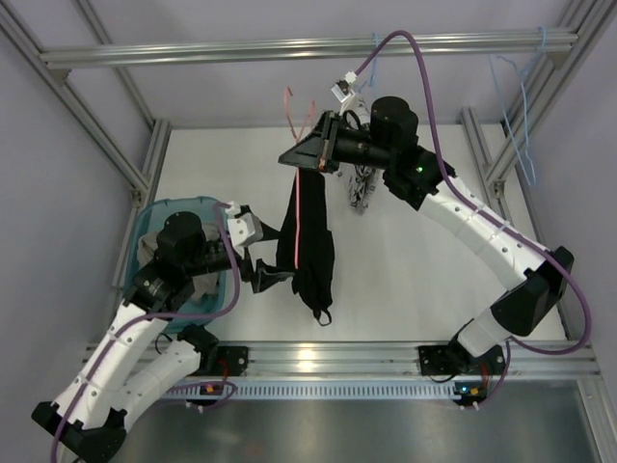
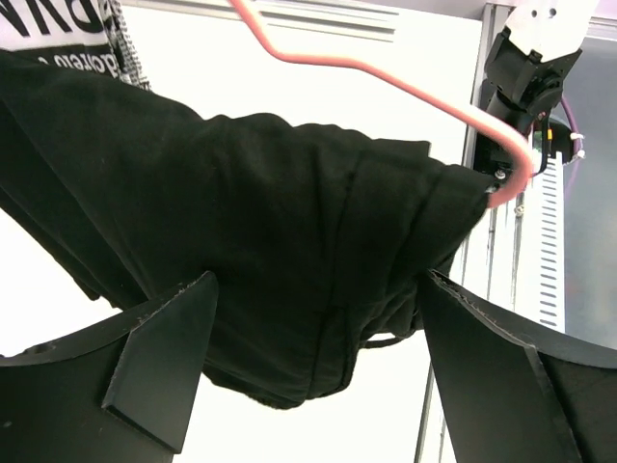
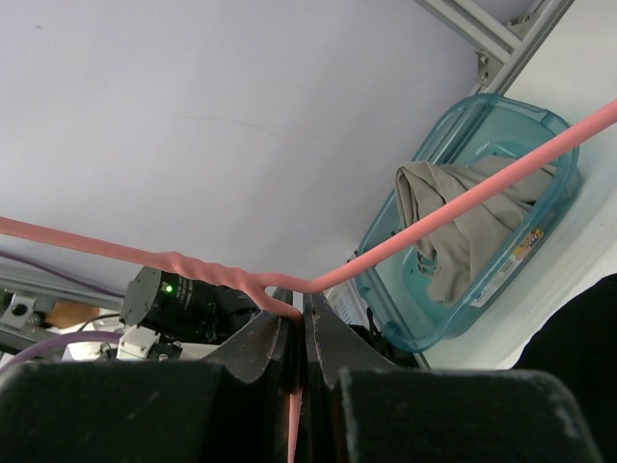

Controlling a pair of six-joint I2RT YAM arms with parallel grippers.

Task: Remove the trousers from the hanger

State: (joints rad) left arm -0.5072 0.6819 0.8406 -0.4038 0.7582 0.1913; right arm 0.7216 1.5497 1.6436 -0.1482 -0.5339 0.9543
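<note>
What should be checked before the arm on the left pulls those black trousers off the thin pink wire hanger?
1. Hanger held firm: ok. The right gripper is shut on the thin pink wire hanger.
2. Grabbing hand ready: ok. The left gripper is wide open.
3. Cloth inside its grasp: cannot tell. The black soft fabric trousers fill the gap in the wrist view, but depth is unclear.
4. Trousers free to slide: cannot tell. They drape over the hanger, and folds could hide a snag.
5. Bin out of the way: ok. The teal plastic bin with grey-beige cloth sits apart from the trousers.
</note>
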